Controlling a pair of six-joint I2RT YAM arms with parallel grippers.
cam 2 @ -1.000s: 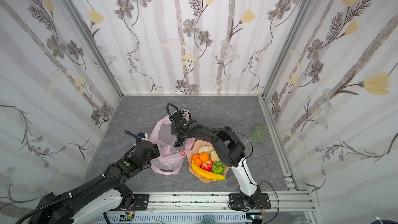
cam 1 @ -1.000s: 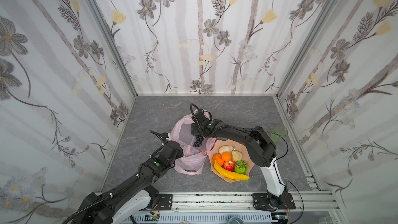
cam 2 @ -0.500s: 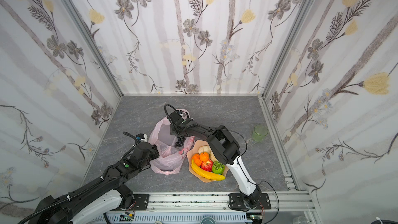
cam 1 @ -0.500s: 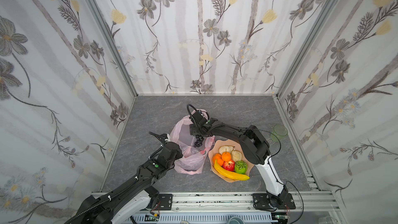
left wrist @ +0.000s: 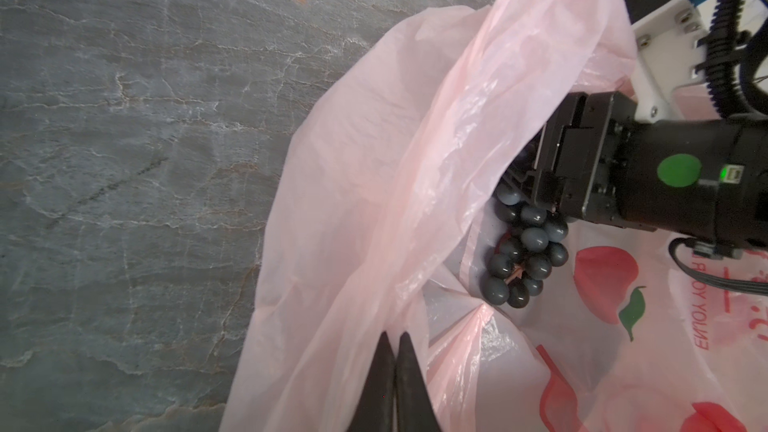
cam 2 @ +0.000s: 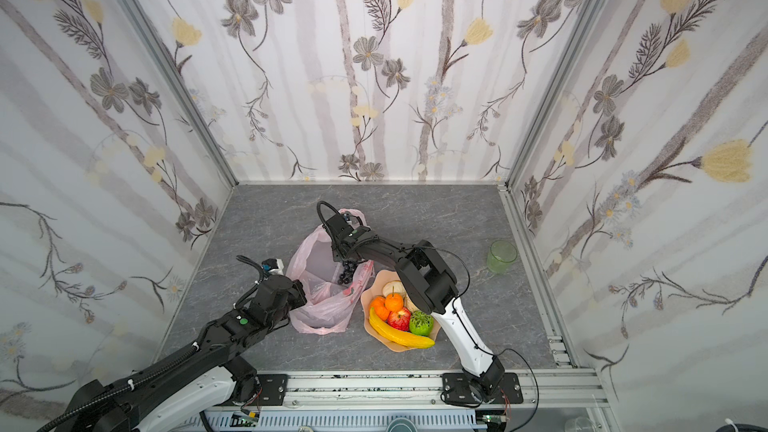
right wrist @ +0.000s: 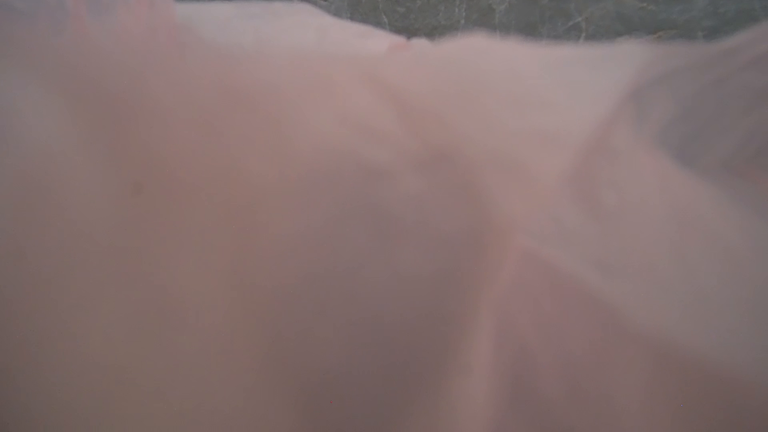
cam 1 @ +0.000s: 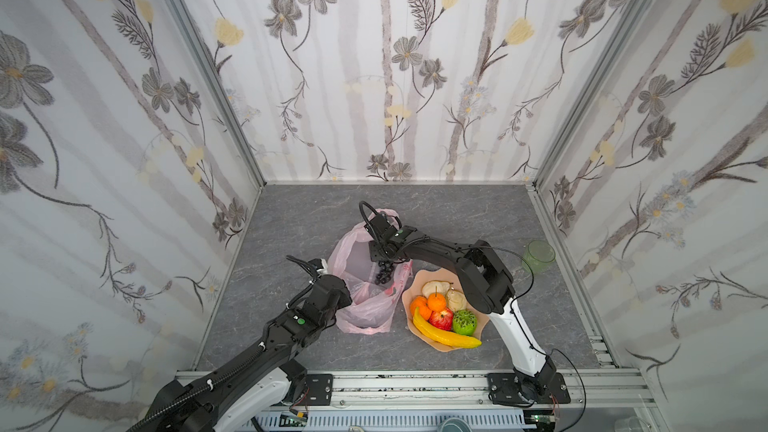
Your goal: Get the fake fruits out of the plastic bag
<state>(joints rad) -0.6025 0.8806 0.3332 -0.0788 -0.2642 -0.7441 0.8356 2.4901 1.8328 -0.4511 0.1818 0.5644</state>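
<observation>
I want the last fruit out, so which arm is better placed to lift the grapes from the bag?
Right. The right gripper reaches into the bag right at the grapes; the left gripper is shut on the bag's edge, holding it open.

There is one pink bag [cam 1: 365,317], one bunch of dark grapes [cam 1: 384,274], one plate [cam 1: 434,275] and one green cup [cam 1: 539,256]. The other fruits are one yellow banana [cam 1: 444,333], one red apple [cam 1: 441,318], two oranges [cam 1: 436,303] [cam 1: 419,309], one green fruit [cam 1: 464,322] and two pale round fruits [cam 1: 435,288] [cam 1: 455,299], so that makes seven, or eight with the grapes. There are two robot arms [cam 1: 291,326] [cam 1: 440,249], one on the left and one on the right.
</observation>
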